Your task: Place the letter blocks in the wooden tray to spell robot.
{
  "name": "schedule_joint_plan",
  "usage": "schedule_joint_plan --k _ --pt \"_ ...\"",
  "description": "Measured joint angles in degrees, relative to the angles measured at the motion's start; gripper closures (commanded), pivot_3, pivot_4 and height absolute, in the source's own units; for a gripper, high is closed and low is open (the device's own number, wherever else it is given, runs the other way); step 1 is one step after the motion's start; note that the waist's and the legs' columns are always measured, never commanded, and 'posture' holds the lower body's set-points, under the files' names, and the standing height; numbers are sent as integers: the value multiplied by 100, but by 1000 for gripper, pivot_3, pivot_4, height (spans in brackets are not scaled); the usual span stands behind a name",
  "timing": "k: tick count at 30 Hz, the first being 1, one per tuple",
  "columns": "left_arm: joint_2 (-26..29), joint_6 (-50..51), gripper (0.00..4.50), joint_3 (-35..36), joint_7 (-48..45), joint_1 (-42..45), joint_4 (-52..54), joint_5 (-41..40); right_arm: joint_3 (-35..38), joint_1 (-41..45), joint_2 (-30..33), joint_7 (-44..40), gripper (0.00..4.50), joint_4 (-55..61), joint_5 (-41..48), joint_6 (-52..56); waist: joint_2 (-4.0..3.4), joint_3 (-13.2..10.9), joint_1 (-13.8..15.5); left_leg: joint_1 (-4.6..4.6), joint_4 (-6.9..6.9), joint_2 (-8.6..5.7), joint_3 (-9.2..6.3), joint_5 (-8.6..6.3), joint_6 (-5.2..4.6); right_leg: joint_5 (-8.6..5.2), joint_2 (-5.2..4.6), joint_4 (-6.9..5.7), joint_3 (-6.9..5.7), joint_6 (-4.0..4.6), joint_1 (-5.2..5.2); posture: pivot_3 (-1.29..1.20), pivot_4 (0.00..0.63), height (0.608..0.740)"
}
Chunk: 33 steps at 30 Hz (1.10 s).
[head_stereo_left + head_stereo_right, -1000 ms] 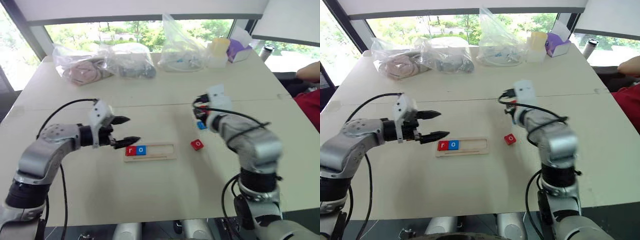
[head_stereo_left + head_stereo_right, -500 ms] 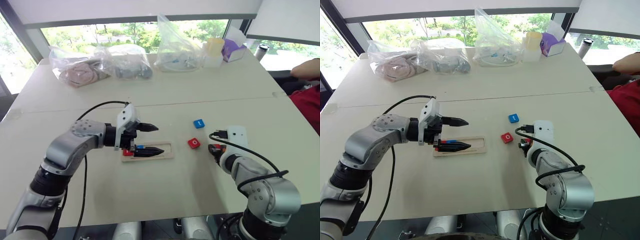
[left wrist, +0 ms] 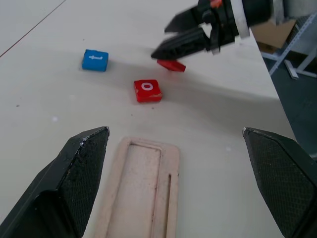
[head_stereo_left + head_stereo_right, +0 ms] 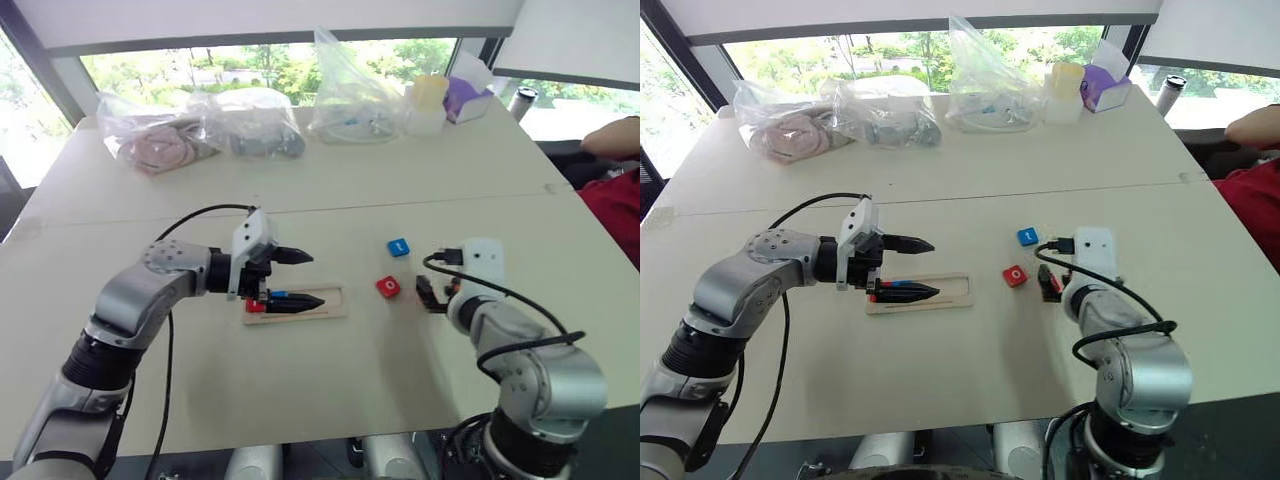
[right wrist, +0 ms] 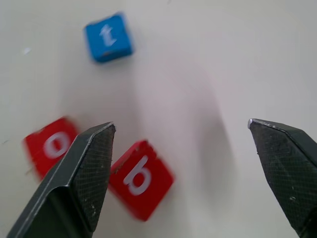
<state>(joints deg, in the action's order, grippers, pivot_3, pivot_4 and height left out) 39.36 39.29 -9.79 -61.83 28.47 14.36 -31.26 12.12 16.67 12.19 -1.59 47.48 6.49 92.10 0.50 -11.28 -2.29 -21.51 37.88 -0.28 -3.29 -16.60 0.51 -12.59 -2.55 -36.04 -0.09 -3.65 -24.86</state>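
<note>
On the worktop (image 4: 330, 390), the tray (image 3: 141, 191) lies under the left tool (image 3: 178, 183), spread wide and empty. The right tool (image 5: 190, 173), pinched shut a second ago, now gapes; red b (image 5: 140, 179) lies loose beside o (image 5: 51, 145), near blue t (image 5: 108, 36).

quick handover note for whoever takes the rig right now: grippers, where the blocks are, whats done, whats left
Left gripper: open, empty, hovering over the wooden tray.
Right gripper: open, holding nothing; the red b block sits just below its fingers, close to the table.
Red o block and blue t block lie loose on the table, between the tray and the right gripper.
Done: a red and a blue block sit at the tray's left end, partly hidden by the left gripper.
Left: place b, o and t in the tray's free slots.
</note>
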Motion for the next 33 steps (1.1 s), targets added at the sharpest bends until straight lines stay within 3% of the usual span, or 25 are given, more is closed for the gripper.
schedule_joint_plan --k 7,15,20,28,33 --pt "242 0 0 42 -68 -13 2 6 472 66 1447 -1464 67 -484 740 -142 4 -2 1 -1 -2 0 4 -1 -1 -4 4 2 -6 -6 4 0 150 740" --pt "505 23 0 237 -55 -212 62 -2 658 -260 1784 -2453 67 -403 1519 -250 5 -3 3 -1 -2 4 3 -1 -1 -4 7 2 -7 -9 3 0 150 740" --pt "718 86 0 269 -206 -357 173 -65 107 -1247 2490 -3037 67 91 1721 -1633 13 -7 43 -3 -4 3 4 -3 -3 -11 -5 9 -7 -16 5 0 150 740" --pt "1127 47 0 242 -607 -298 334 -25 -218 -2112 2650 -2877 67 -398 1189 -3505 32 -18 99 -2 2 4 7 -3 -2 -12 -7 10 -4 -14 6 0 150 740" --pt "1071 15 0 208 -590 -192 350 83 -438 -2225 2189 -2581 67 -681 1060 -3961 32 -19 154 -3 1 5 6 -3 -3 -11 -1 9 -5 -13 6 0 150 740"
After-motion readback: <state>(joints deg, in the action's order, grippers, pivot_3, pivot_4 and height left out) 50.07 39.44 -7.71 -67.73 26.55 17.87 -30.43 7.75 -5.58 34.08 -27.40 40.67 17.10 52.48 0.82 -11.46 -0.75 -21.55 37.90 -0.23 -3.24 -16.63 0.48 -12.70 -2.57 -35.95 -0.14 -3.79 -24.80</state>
